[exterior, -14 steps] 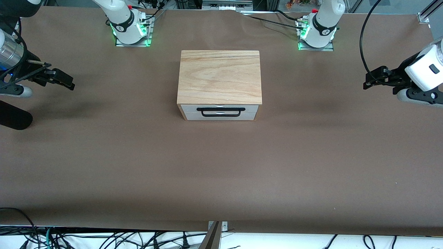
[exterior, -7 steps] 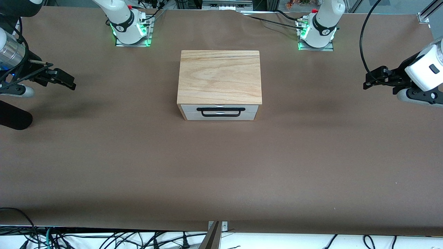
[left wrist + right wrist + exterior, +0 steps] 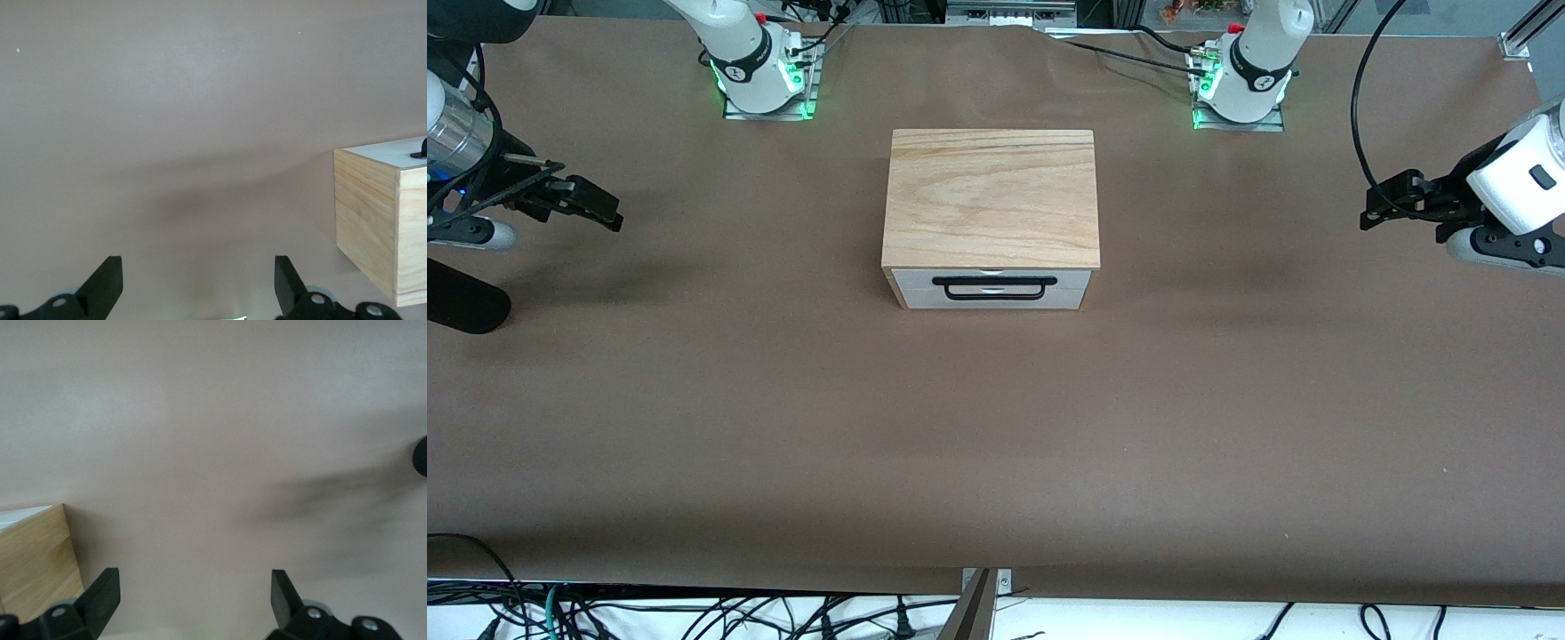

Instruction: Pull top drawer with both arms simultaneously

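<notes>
I see a wooden box sitting in the middle of the brown tabletop. Its front faces the front camera. The top drawer is just under the wooden top slab. It has a white front and a thin black bar handle. The drawer looks pushed all the way in, so I think no pulling has started yet.

My left pincer hangs over the tabletop at the left arm's end, well apart from the box. In the left wrist view its two black fingers stand wide apart with nothing between them, and a corner of the box shows off to one side.

My right pincer hangs over the tabletop at the right arm's end, also well apart from the box. Its fingers are spread wide too and hold nothing.

So I judge the job is at the very start. Both pincers still need to come in to the front of the box, grab the handle together, and pull the drawer out toward the front camera. Nothing blocks the way that I can see.
</notes>
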### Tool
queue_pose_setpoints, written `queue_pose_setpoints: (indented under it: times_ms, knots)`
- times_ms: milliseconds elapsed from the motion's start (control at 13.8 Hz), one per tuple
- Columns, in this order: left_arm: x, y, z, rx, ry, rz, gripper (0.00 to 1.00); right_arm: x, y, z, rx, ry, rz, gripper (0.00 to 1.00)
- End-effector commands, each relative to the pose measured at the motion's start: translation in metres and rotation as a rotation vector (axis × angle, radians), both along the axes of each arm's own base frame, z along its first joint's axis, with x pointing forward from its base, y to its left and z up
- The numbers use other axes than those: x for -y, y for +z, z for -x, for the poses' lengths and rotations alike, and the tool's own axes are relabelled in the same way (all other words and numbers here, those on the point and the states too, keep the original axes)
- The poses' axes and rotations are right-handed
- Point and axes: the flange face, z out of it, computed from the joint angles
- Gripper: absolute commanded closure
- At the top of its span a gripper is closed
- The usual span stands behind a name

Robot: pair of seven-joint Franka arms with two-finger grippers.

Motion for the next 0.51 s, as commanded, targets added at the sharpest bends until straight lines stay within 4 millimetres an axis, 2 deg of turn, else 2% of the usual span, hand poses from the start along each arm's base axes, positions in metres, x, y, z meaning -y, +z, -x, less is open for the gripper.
queue_pose_setpoints:
  times_ms: [0,436]
  knots:
    - [-0.0014,0.0041,-0.0025,0.012,-0.025,-0.026,0.0,-0.002,0.0042,0.0002,-0.004,0.008,-0.006,0.0]
    - [-0.0014,0.0041,-0.0025,0.012,-0.027,-0.026,0.0,-0.0045,0.0029,0.0006,-0.012,0.012,-0.014,0.0]
